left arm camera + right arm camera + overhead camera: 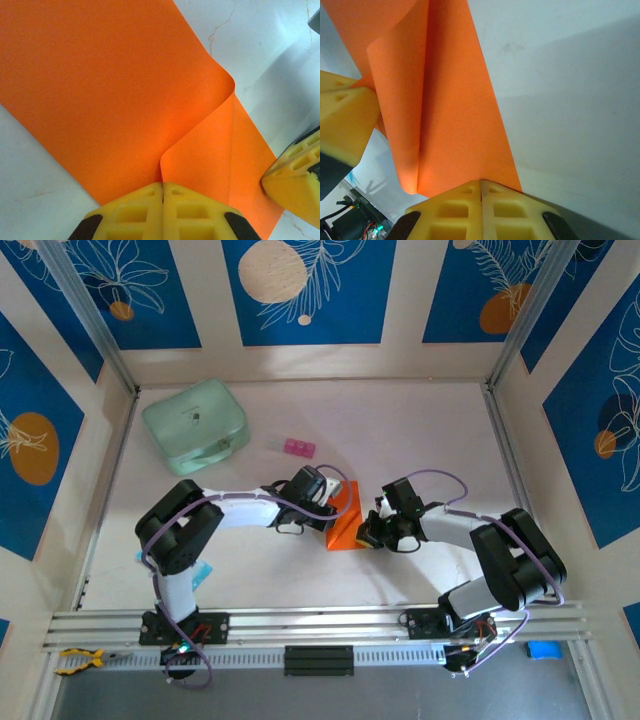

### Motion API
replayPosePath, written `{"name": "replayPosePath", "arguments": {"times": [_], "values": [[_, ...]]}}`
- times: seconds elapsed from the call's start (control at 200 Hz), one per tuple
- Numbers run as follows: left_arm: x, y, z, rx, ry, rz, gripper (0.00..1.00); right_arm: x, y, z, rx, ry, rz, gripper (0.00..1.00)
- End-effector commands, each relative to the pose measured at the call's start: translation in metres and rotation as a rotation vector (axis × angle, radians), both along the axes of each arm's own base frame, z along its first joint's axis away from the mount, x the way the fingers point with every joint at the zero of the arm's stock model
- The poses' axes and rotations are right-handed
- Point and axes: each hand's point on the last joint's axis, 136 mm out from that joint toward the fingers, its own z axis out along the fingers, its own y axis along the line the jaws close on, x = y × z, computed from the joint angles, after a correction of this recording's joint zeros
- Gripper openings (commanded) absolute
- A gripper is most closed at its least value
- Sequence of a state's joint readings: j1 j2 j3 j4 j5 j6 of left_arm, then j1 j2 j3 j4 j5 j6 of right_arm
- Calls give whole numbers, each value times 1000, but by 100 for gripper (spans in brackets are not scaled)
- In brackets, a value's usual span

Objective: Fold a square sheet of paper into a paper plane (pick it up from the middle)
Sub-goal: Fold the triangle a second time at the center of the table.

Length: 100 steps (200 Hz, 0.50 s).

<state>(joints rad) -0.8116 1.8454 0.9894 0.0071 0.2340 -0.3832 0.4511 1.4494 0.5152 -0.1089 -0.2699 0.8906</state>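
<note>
The square sheet of paper [349, 523] is bright orange and lies mid-table, bent over on itself between both grippers. In the left wrist view the sheet [110, 95] curls in a soft, rounded fold, and my left gripper [162, 186] is shut on its near edge at the fold. My left gripper [327, 508] sits at the sheet's left side. My right gripper [481, 183] is shut on the sheet [455, 115] at the opposite edge, and stands at its right side [371, 531]. Each wrist view catches the other gripper's yellow fingers [295, 182] [345, 120]. The paper plane is still being folded from this sheet.
A mint-green case [196, 422] lies at the back left. A small pink block [298, 448] sits just behind the arms. Metal rails [320, 625] run along the near edge, and walls close in the table on three sides.
</note>
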Motion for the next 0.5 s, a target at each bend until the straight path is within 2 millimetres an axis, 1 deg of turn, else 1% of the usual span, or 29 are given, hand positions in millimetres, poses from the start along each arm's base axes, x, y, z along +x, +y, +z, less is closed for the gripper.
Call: {"name": "replayPosePath", "arguments": {"times": [0.0,0.23,0.495], "values": [[3,7,-6,25,5,2,3,-13,-12,-10,-61,54,-2,7],[3,6,-10,31,8,-1,3,-13,-12,-10,-60,55,-2,7],[4,7,-9,39,3,-7,3,-13,-12,-9,-58,52,-2,7]]}}
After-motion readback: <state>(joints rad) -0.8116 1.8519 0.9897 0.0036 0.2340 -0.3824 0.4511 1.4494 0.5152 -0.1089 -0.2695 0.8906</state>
